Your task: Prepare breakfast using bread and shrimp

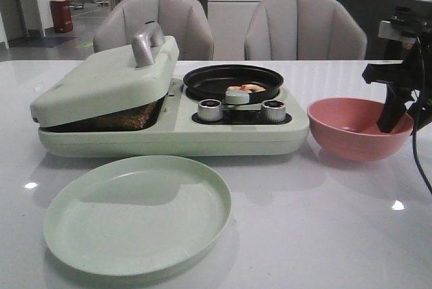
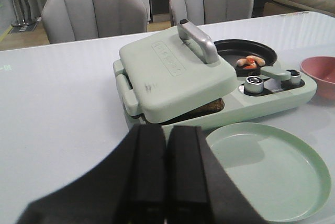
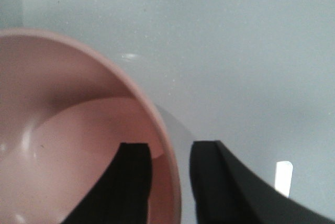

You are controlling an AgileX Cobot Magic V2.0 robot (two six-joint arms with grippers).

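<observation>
Front view: green cooker (image 1: 223,134) on white worktop (image 1: 324,235), hinged lid (image 1: 101,83) tilted part-open over dark-crusted bread (image 1: 125,119), lying flat, long axis across the view. Shrimp (image 1: 246,88) in black pan (image 1: 233,81), curled, heading not discernible. Green plate (image 1: 138,215) just in front. Right pincer (image 1: 395,117) lowered at rim of pink bowl (image 1: 351,130).

Left wrist view: left pincer (image 2: 166,177) with fingers nearly closed, near plate (image 2: 267,177); bread edge (image 2: 201,110) under lid; shrimp (image 2: 250,62) in pan.

Right wrist view: right pincer (image 3: 170,182) parted, straddling bowl rim (image 3: 157,124), one finger inside, one outside.
</observation>
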